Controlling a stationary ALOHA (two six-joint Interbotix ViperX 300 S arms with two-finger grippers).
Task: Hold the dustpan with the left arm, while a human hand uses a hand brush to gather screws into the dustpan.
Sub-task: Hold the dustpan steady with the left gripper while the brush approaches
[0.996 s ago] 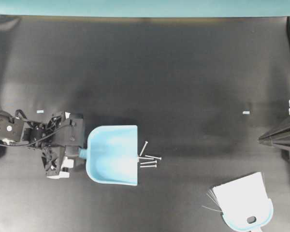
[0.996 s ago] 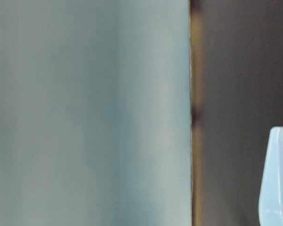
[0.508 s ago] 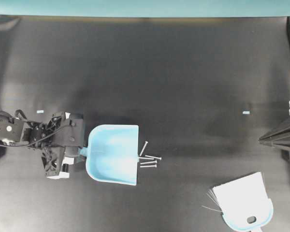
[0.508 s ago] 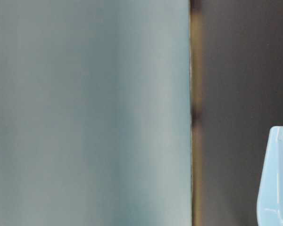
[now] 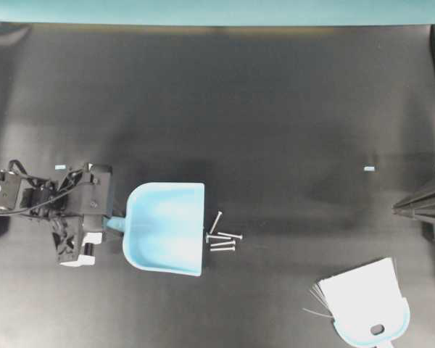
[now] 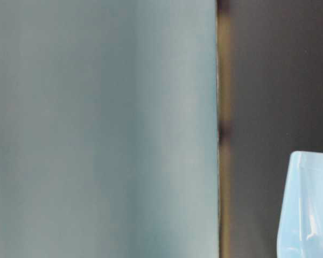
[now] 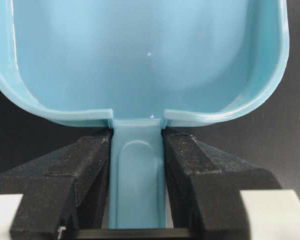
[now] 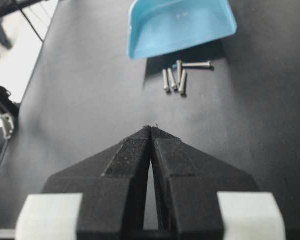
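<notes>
Screws (image 5: 222, 239) lie in a little bunch on the dark surface (image 5: 261, 109), right at the open mouth of the dustpan (image 5: 165, 228), and none of them look to be inside the dustpan yet. The left arm (image 5: 43, 206) sits at the handle end of the dustpan, away from the screws. Its fingers (image 7: 92, 165) are closed tight on both sides of the short blue handle, so the left gripper (image 7: 137, 185) has a good hold of the dustpan. The job now is to hold it well. I think the flat front lip of the dustpan should sit down on the surface, with no gap, or the thin screws could slip under it. From the side view I cannot tell if the lip is touching. The dustpan should stay very still and keep its mouth facing the screws, because a push from the brush could turn it or slide it back. The squeeze on the handle should stay firm. The hand brush (image 5: 366, 301) lies by itself well away from the dustpan, past the screws and toward the near edge, with its white bristles pointing toward the dustpan. No hand shows in any view yet. The right gripper (image 8: 151, 131) is far from the dustpan, with its fingers pressed together and nothing in them, and it should keep out of the way.
</notes>
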